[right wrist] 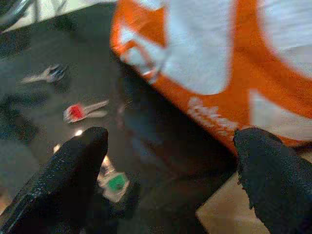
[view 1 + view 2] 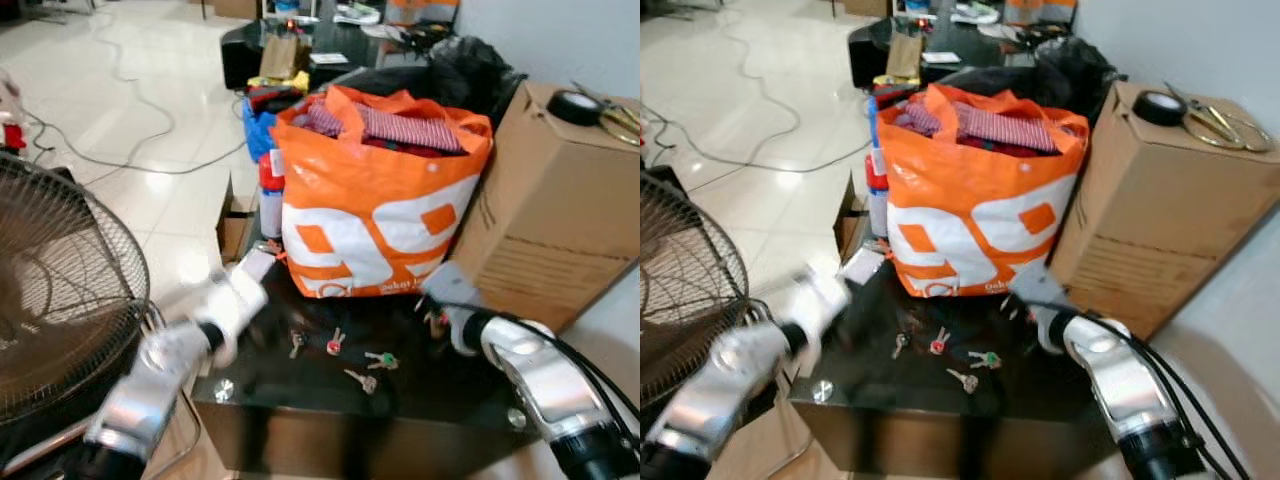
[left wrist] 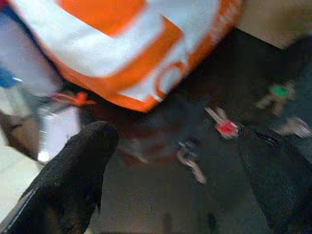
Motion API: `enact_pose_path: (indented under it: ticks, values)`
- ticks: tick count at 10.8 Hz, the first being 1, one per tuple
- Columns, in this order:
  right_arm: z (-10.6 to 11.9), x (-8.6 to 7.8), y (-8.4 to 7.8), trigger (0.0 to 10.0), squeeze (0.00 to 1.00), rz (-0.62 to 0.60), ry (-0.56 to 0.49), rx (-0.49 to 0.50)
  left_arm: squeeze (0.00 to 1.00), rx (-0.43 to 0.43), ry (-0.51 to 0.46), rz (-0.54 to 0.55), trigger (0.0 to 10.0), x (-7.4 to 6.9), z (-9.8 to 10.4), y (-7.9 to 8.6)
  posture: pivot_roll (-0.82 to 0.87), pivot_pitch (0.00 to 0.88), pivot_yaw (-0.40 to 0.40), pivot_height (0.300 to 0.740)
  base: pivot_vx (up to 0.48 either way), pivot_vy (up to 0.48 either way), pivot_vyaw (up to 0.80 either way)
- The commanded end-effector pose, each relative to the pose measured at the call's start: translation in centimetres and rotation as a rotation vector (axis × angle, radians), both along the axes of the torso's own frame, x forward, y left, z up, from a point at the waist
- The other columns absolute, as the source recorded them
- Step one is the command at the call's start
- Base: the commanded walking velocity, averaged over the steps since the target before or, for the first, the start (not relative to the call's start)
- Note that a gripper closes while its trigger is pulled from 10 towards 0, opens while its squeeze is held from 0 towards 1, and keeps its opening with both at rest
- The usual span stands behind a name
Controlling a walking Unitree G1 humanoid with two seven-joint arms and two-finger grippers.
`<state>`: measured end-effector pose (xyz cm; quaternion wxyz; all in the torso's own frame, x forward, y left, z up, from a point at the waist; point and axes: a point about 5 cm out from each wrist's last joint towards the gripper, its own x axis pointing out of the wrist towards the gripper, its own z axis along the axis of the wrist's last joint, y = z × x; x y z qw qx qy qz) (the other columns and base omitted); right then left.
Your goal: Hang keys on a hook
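Keys: several, loose on black counter before orange bag, between left gripper and right gripper, both with jaws apart, empty; risk: flat keys skidding or slipping from a shallow pinch.

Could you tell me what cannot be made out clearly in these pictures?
- Left gripper: blurred in the eye views.
- Left-most key: smeared in the left wrist view.
- Orange bag: contents mostly hidden below its rim.
- Fan: cut off by the left edge of the eye views.
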<state>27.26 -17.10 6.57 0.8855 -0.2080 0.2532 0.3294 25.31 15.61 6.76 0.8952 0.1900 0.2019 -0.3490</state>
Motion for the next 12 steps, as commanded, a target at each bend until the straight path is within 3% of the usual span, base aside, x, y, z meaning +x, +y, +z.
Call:
enact_pose_path:
  ticks: [1,3,4,5,7,11,12]
  values:
    - [0.4,0.4,0.0,10.0,1.0,0.04,-0.016,-0.033,0.14,0.014,0.006,-0.035,10.0,-0.1,0.1,-0.1,-0.09,0.0,-0.071,0.74,0.0,0.0,0.0]
    - [-0.5,0.3,0.9,10.0,1.0,0.12,0.038,-0.07,0.01,0.025,0.029,-0.119,10.0,-1.3,-0.4,-0.7,-0.12,0.0,-0.062,0.74,0.0,0.0,0.0]
    - [-2.3,-0.1,1.6,10.0,0.0,0.189,0.08,-0.127,0.0,0.014,0.036,-0.164,10.0,-1.9,-0.4,-1.0,-0.15,0.0,-0.055,0.74,0.0,0.0,0.0]
    - [-2.9,-0.3,1.9,10.0,0.0,0.189,0.102,-0.128,0.0,0.015,0.039,-0.181,10.0,-2.1,-0.3,-1.1,-0.15,0.0,-0.053,0.74,0.0,0.0,0.0]
    - [-5.7,-0.5,2.1,10.0,0.0,0.073,0.135,-0.146,0.0,0.043,0.062,-0.244,10.0,-2.9,-0.3,-0.5,-0.15,0.0,-0.046,0.74,0.0,0.0,0.0]
    - [-7.0,0.7,2.9,10.0,0.0,-0.078,0.139,-0.092,0.0,0.064,0.083,-0.284,10.0,-3.4,0.4,0.0,-0.13,0.0,-0.037,0.74,0.0,0.0,0.0]
    - [-7.1,1.0,3.0,4.5,0.0,-0.087,0.141,-0.093,0.0,0.055,0.096,-0.293,10.0,-3.8,0.6,-0.2,-0.13,0.0,-0.039,0.74,0.0,0.0,0.0]
